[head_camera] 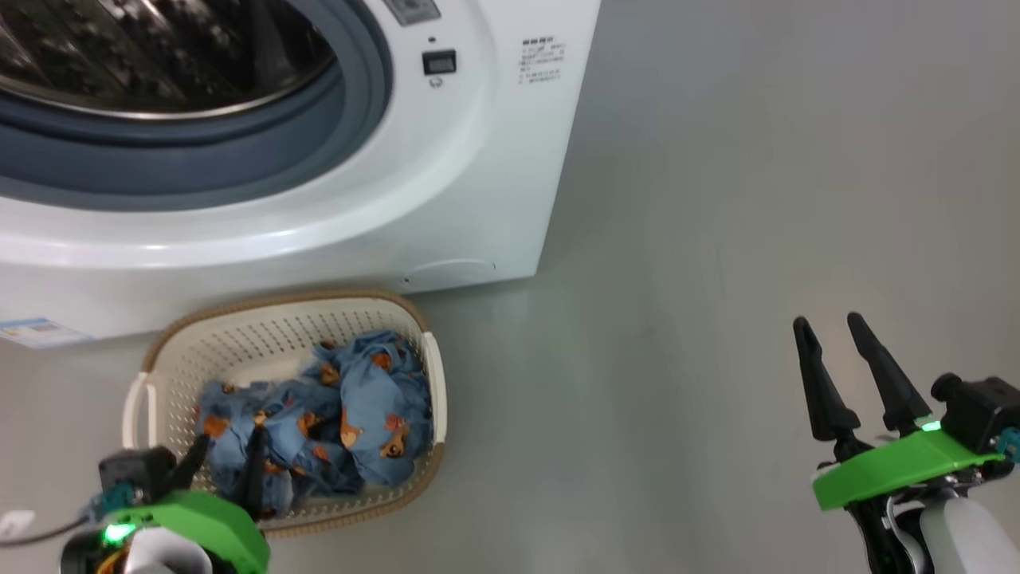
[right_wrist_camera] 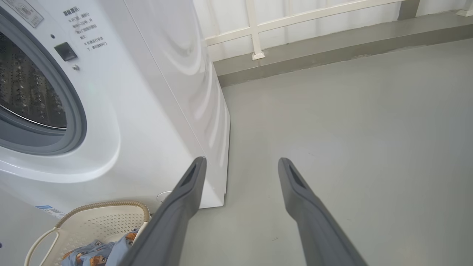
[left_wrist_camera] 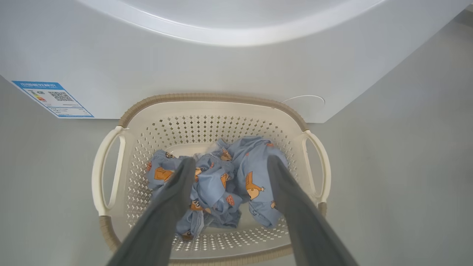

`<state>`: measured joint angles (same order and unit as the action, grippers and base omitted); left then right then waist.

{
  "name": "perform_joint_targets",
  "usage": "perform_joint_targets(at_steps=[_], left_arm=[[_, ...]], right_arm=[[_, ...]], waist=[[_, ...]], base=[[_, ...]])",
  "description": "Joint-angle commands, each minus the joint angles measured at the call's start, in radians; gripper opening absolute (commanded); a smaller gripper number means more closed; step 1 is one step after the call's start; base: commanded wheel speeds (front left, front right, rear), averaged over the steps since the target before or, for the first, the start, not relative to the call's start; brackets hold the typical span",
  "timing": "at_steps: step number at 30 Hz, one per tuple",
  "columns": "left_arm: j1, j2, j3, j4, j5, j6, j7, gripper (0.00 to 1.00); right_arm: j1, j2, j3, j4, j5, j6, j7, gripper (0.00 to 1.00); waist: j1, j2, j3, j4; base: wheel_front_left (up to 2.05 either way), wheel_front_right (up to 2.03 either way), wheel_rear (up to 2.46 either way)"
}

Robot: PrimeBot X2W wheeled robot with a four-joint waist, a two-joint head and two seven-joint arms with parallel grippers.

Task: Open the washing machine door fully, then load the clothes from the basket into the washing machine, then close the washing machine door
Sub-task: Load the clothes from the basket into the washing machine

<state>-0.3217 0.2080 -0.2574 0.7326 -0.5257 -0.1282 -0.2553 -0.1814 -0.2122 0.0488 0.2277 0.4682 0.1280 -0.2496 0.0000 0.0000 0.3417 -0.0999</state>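
**Drum uncovered, clothes still in the basket**

The big white front-loading washing machine [head_camera: 478, 159] fills the upper left of the head view. Its steel drum [head_camera: 159, 48] is uncovered, so I judge the door-opening step done. Loading looks unstarted: the light blue bear-printed clothes [head_camera: 351, 414] lie crumpled in the cream perforated plastic basket [head_camera: 263, 343] at lower left, just before the machine. My left gripper [head_camera: 227, 446] hangs spread wide over that heap, holding nothing. My right gripper [head_camera: 829, 323], lower right, is likewise spread and empty.

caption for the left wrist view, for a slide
Open left gripper over the clothes in the basket by the washing machine.
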Motion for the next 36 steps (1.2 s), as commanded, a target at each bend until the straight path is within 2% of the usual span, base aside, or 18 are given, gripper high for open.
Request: perform_joint_targets(at_steps=[1,8,13,25,36], left_arm=[[-0.049,0.04,0.018,0.024,-0.009,-0.002,-0.006,1.0],[-0.23,0.066,-0.073,0.237,-0.053,-0.002,-0.003,1.0],[-0.337,0.086,-0.135,0.355,-0.087,-0.002,0.042,1.0],[-0.467,0.118,-0.248,0.459,-0.145,-0.002,0.152,1.0],[-0.555,0.13,-0.305,0.499,-0.19,-0.002,0.188,1.0]], right_arm=[[-0.02,-0.002,0.023,-0.028,-0.014,0.003,-0.012,1.0],[-0.082,0.014,0.029,-0.045,-0.021,0.003,-0.012,1.0],[-0.119,0.021,0.029,-0.057,-0.025,0.003,-0.012,1.0],[-0.177,0.039,0.038,-0.076,-0.031,0.003,-0.012,1.0],[-0.205,0.044,0.058,-0.084,-0.033,0.003,-0.012,1.0]], waist=[[0.0,0.0,0.08,-0.022],[0.0,0.0,0.202,-0.044],[0.0,0.0,0.277,-0.056],[0.0,0.0,0.387,-0.079],[0.0,0.0,0.453,-0.108]], base=[[0.0,0.0,0.0],[0.0,0.0,0.0],[0.0,0.0,0.0],[0.0,0.0,0.0],[0.0,0.0,0.0]])
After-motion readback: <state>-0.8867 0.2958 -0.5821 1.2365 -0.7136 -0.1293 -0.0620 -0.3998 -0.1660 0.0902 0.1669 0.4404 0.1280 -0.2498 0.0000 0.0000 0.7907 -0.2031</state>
